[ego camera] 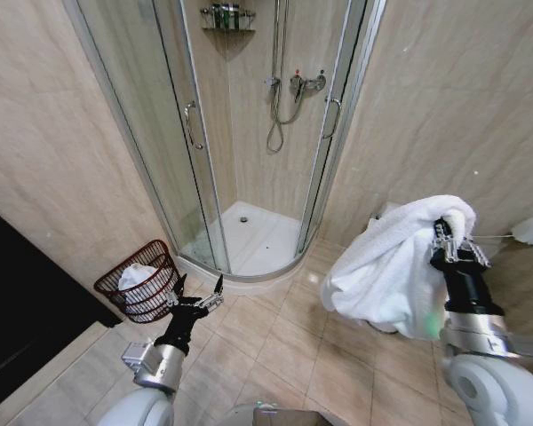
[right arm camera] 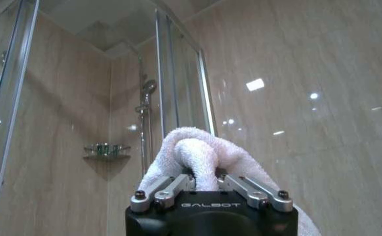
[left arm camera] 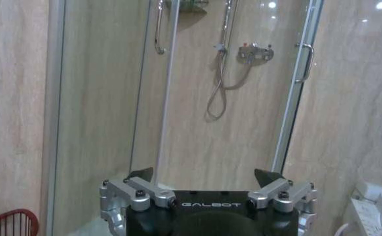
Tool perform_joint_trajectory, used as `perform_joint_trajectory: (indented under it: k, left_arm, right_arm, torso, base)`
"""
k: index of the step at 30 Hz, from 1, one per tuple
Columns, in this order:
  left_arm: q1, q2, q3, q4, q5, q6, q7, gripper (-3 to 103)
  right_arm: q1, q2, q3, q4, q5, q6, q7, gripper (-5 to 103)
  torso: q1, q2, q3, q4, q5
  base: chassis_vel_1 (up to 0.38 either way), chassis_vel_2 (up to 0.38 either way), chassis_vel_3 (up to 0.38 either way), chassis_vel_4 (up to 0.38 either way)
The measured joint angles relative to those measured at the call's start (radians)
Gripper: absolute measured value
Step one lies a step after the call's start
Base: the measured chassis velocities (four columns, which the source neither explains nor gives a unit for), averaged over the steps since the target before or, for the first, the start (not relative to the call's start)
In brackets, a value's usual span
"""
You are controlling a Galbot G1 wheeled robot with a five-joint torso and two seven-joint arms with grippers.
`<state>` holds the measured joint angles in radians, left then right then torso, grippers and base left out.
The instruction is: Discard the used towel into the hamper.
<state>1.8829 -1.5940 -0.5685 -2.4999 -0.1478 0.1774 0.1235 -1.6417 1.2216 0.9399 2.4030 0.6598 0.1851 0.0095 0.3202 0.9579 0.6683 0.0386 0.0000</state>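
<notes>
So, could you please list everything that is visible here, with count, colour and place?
towel: one, white, held up on the right, draped over the right hand
hamper: one, dark red, on the floor by the left wall beside the shower; something white lies inside
shower cabin: one, glass doors with silver frame, in the corner ahead
shower hose and tap: one set, silver, on the cabin's back wall
corner shelf: one, metal, high in the cabin, holding bottles
floor tiles: beige
left hand: one, black and silver, low, open, near the hamper
right hand: one, black and silver, shut on the towel
</notes>
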Motion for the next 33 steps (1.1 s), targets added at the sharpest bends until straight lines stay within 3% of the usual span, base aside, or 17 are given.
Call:
perform_joint_trajectory:
  k: [33]
  left_arm:
    - [0.000,0.000,0.000,0.000,0.000,0.000,0.000,100]
  right_arm:
    - [-0.006,0.006,-0.003,-0.009,-0.010,0.015,-0.017,13]
  torso:
    - [0.070,0.156,0.087,0.0000,0.0000]
  base:
    - [0.000,0.000,0.000,0.000]
